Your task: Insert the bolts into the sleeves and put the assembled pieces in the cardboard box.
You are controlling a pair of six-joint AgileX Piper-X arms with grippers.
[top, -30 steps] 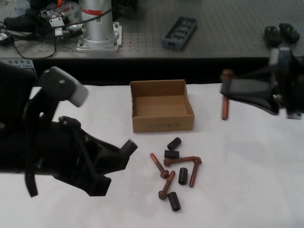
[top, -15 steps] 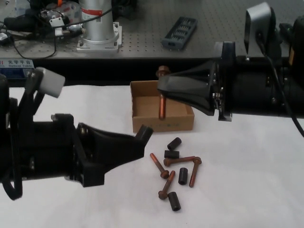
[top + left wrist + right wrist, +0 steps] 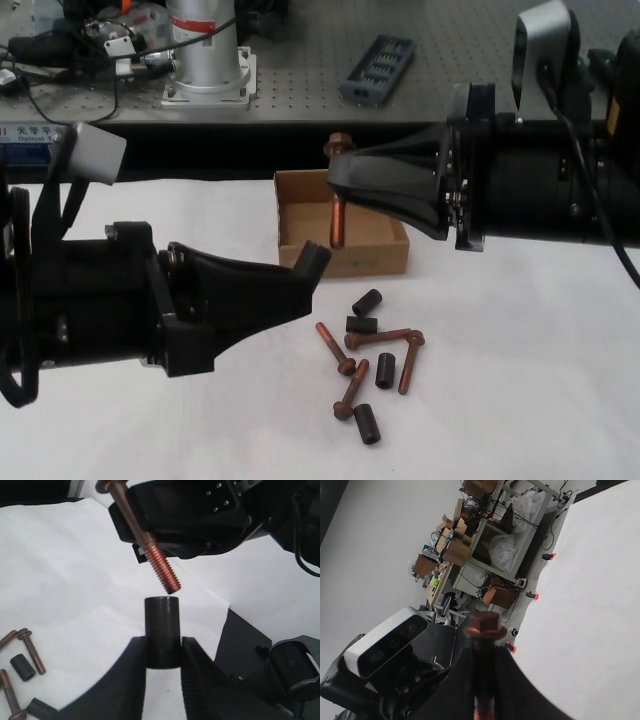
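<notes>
My left gripper (image 3: 164,650) is shut on a black sleeve (image 3: 162,631), held upright; in the high view this sleeve (image 3: 311,262) sits at the tip of the left gripper (image 3: 305,272), just in front of the cardboard box (image 3: 342,256). My right gripper (image 3: 338,180) is shut on a copper bolt (image 3: 337,200) that hangs head up over the box. In the left wrist view the bolt's threaded tip (image 3: 165,575) hovers just above the sleeve's open mouth, slightly tilted. The bolt head (image 3: 482,626) shows in the right wrist view, between the right gripper's (image 3: 482,667) fingers.
Several loose copper bolts (image 3: 332,347) and black sleeves (image 3: 367,301) lie on the white cloth (image 3: 520,380) in front of the box. A grey metal post (image 3: 206,50) and a blue bit case (image 3: 377,67) stand on the perforated bench behind.
The right arm swung in from the far right to above the box with the bolt. The left gripper rose and moved right with the sleeve, closing on the bolt's tip.
</notes>
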